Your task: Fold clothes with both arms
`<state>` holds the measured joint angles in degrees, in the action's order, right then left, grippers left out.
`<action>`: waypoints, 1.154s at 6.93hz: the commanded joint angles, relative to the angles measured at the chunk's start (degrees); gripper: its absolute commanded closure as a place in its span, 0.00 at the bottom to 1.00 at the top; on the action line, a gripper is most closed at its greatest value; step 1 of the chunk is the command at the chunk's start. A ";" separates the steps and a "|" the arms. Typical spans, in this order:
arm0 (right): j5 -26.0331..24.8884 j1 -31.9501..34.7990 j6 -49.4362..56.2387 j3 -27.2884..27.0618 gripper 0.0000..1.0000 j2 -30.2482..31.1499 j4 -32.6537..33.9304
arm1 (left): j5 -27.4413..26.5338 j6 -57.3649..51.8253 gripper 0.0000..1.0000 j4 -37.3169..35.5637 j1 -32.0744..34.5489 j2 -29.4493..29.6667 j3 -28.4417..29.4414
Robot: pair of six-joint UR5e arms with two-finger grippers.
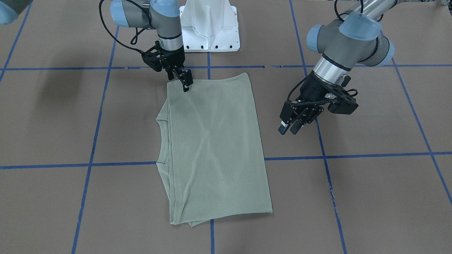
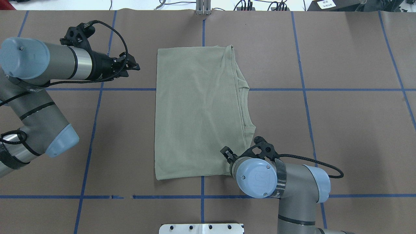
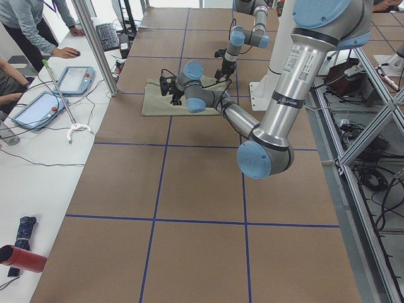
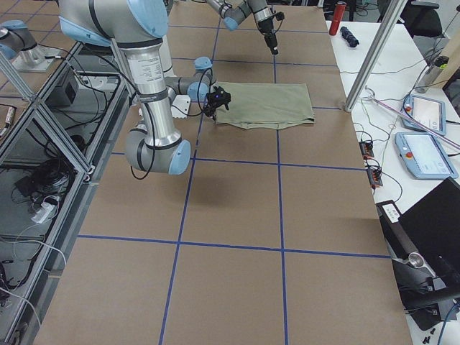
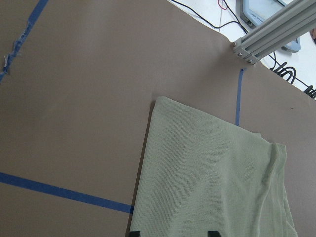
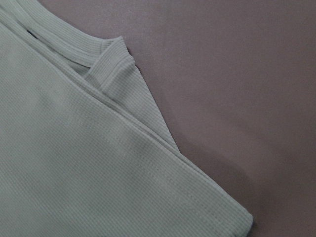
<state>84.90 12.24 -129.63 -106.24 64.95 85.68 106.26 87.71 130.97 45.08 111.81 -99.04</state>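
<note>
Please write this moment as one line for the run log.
shirt: folded, lying flat | left gripper: open, beside shirt, not touching | right gripper: at shirt corner near base, open

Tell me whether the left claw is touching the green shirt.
No. The left claw hangs over the bare brown table, with a clear gap between it and the shirt.

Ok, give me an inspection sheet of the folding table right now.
Surface: brown table with blue tape grid.
Job's things: green shirt flat, folded to a rectangle, neckline toward the right arm.
Clutter: nothing seen.
Hands: left hand open, beside the shirt, apart; right hand at its robot-side corner, open.
Cables: black cable loops off each arm, off the shirt.
Surroundings: white base block; tablets and a person at a side bench.
</note>
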 commanded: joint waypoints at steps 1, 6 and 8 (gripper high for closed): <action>0.00 -0.81 0.00 0.24 0.13 0.18 0.10 | 0.00 -0.08 0.45 -0.62 0.00 -1.93 -2.37; 1.57 2.33 1.05 0.24 1.00 -0.61 0.01 | 0.00 -0.08 0.45 -0.72 0.00 -2.82 -3.09; 4.65 4.54 0.96 0.06 1.00 -1.14 0.10 | 0.00 0.00 0.45 -0.71 0.00 -3.09 -3.61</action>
<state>88.34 15.65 -128.62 -106.02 64.18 85.71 106.26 87.65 130.30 45.09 108.87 -102.29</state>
